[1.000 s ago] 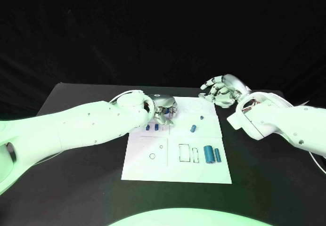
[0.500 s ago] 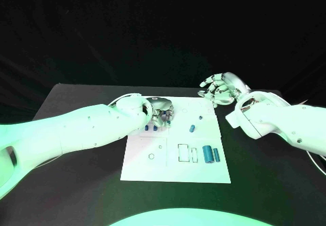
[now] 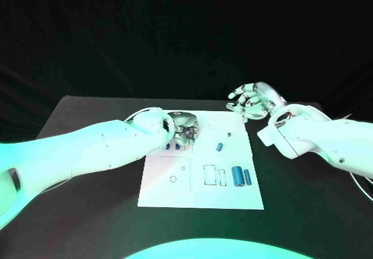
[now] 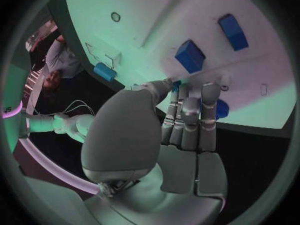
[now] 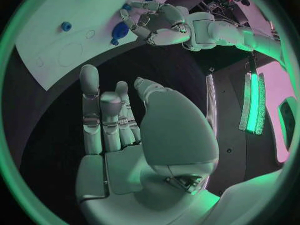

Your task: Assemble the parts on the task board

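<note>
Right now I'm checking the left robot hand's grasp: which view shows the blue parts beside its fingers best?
The left wrist view: two blue blocks lie large just beyond the left robot hand. The head view shows them small, partly hidden behind that robot hand. The right wrist view shows blue beneath it.

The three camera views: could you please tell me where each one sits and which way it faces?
Head view: on the robot's head, looking down at the task board; both arms enter, left hand and right hand.
Left wrist view: behind the left hand, facing the board's blue parts.
Right wrist view: behind the right hand, facing the board's edge.
Shared: the right wrist view shows the left hand too.
</note>
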